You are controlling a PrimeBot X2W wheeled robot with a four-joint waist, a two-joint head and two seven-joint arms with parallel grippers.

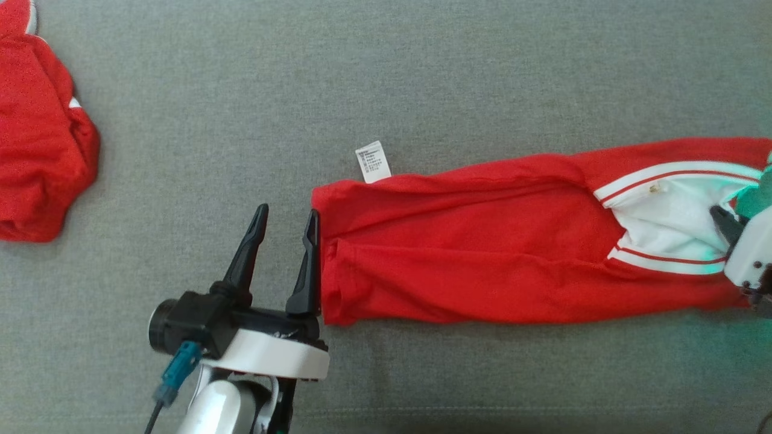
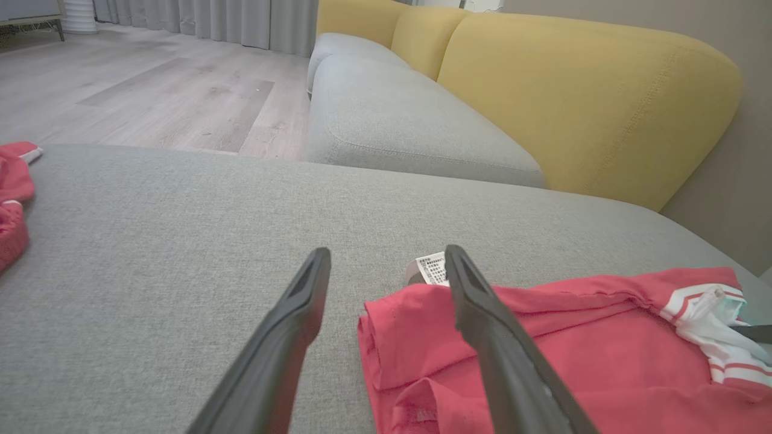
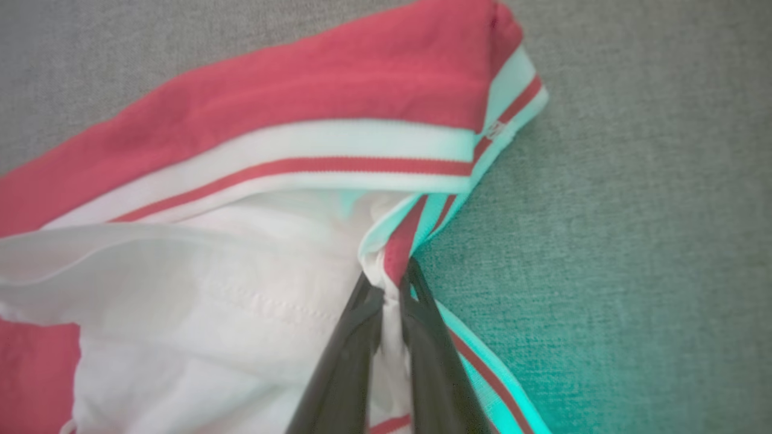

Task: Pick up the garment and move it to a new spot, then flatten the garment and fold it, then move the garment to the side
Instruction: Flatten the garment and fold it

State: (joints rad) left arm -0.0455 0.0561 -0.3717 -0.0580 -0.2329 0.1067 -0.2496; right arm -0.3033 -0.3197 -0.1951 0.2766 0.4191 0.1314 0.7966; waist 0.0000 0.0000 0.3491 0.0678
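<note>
Garment (image 1: 470, 247): red, laid out long and fairly flat on the grey cushion (image 1: 422, 72). In the head view it runs from the middle to the right edge. The near-left end is folded, with soft creases. A white label (image 1: 373, 161) sticks out on the cushion at its upper left corner. The right end shows white lining and a white band with thin red stripes.

Left gripper (image 1: 287, 211): well above the cushion at the garment's left end, jaws apart, holding nothing. One finger (image 1: 307, 265) lines up with the cloth edge; cannot tell whether it touches. The other is over bare cushion. Left wrist view agrees: left gripper (image 2: 386, 253) spread, one finger lined up with the garment (image 2: 543, 349) edge, the label (image 2: 431, 269) just beyond its tip.

Right gripper (image 1: 721, 217): at the head view's right edge, on the white part. In the right wrist view the right gripper (image 3: 389, 283) is closed tight, pinching a bunch of the striped band of the garment (image 3: 301, 78). Cloth gathers into the pinch.

Second red cloth (image 1: 36, 138): crumpled at far left of the cushion, well apart from the garment.

Beyond the cushion in the left wrist view: yellow sofa back (image 2: 591, 90), wood floor (image 2: 151, 90).
</note>
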